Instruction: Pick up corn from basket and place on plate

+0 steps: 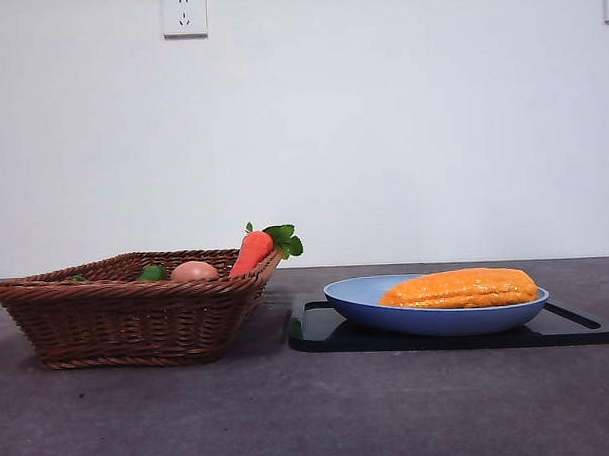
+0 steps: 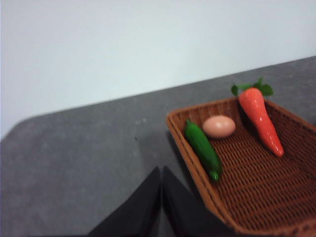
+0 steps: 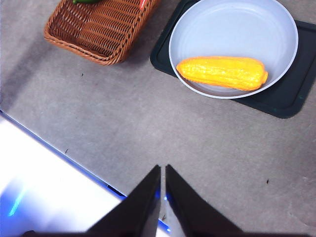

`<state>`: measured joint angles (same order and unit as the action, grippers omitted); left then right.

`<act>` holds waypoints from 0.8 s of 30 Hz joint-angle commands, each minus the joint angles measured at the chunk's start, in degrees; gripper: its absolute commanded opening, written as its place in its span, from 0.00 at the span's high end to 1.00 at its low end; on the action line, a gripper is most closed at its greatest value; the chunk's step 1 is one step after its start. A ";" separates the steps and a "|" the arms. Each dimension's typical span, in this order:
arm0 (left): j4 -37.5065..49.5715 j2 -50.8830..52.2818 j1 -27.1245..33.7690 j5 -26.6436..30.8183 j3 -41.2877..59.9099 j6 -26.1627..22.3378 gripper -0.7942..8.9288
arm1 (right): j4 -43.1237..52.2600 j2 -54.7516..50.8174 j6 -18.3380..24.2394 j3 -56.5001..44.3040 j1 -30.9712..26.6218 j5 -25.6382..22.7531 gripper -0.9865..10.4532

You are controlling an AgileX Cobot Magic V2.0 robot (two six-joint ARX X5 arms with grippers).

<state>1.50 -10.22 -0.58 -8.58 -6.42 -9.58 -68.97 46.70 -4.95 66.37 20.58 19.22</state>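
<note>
The orange-yellow corn (image 1: pixel 462 288) (image 3: pixel 222 72) lies on its side in the light-blue plate (image 1: pixel 362 296) (image 3: pixel 232 24), free of any gripper. The dark-brown wicker basket (image 1: pixel 128 319) (image 2: pixel 261 197) (image 3: pixel 98 34) stands left of the plate and holds no corn. My left gripper (image 2: pixel 161 173) is shut and empty, hovering over bare table just outside the basket's side. My right gripper (image 3: pixel 162 170) is shut and empty, high above the table's near edge, well back from the plate. Neither arm shows in the front view.
A red-orange carrot (image 1: pixel 253 250) (image 2: pixel 260 119), a tan egg (image 1: pixel 194 272) (image 2: pixel 219 126) and a green cucumber (image 2: pixel 202 148) lie in the basket. The plate sits on a flat black tray (image 1: pixel 328 332) (image 3: pixel 291 94). The table's near edge (image 3: pixel 59 148) runs below the right gripper.
</note>
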 commanded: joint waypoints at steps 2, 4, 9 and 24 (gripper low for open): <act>-0.33 2.82 0.20 0.28 2.27 1.60 0.91 | 0.42 0.33 -0.59 0.55 0.24 -0.17 0.91; -2.05 4.66 0.20 0.28 3.30 1.57 0.91 | 0.42 0.33 -0.59 0.55 0.24 -0.17 0.91; -8.17 7.82 0.20 0.28 3.72 1.53 0.91 | 0.42 0.33 -0.59 0.55 0.24 -0.17 0.91; -12.24 10.05 0.20 0.22 5.97 4.72 0.91 | 0.42 0.33 -0.59 0.55 0.24 -0.17 0.91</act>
<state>-10.00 -0.27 -0.49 -8.43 -1.83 -5.50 -68.97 46.70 -4.95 66.37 20.58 19.22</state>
